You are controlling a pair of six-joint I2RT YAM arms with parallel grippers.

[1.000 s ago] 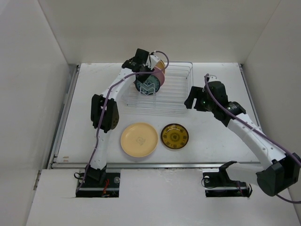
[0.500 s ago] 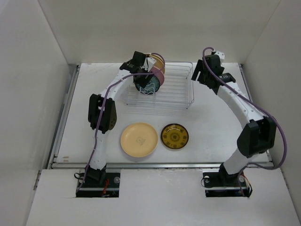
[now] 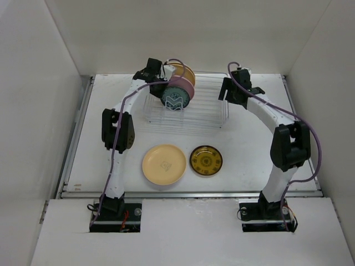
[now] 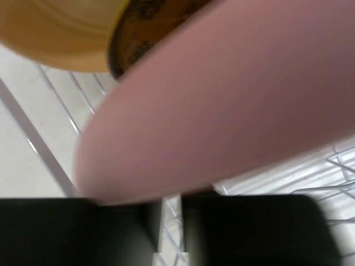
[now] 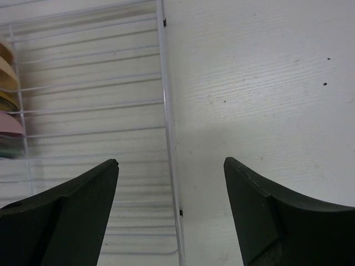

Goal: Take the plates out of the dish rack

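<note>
The wire dish rack (image 3: 205,102) stands at the back middle. At its left end stand a dark teal patterned plate (image 3: 175,100), a pink plate (image 3: 186,87) and a yellow-tan plate (image 3: 186,72). My left gripper (image 3: 160,72) is at the rack's back left corner against these plates. In the left wrist view its fingers (image 4: 83,233) are almost together with only rack wire in the slit, and the pink plate (image 4: 222,94) fills the view above them. My right gripper (image 3: 225,93) is open and empty, straddling the rack's right end wire (image 5: 165,100).
A cream plate (image 3: 164,164) and an amber-brown patterned plate (image 3: 206,160) lie flat on the table in front of the rack. White walls enclose the table at left, right and back. In the left wrist view an amber patterned plate (image 4: 145,15) sits behind the pink one.
My right arm has swung from the table right of the rack to the back, then left onto the rack's right end. My left gripper has shifted slightly left at the plates.
</note>
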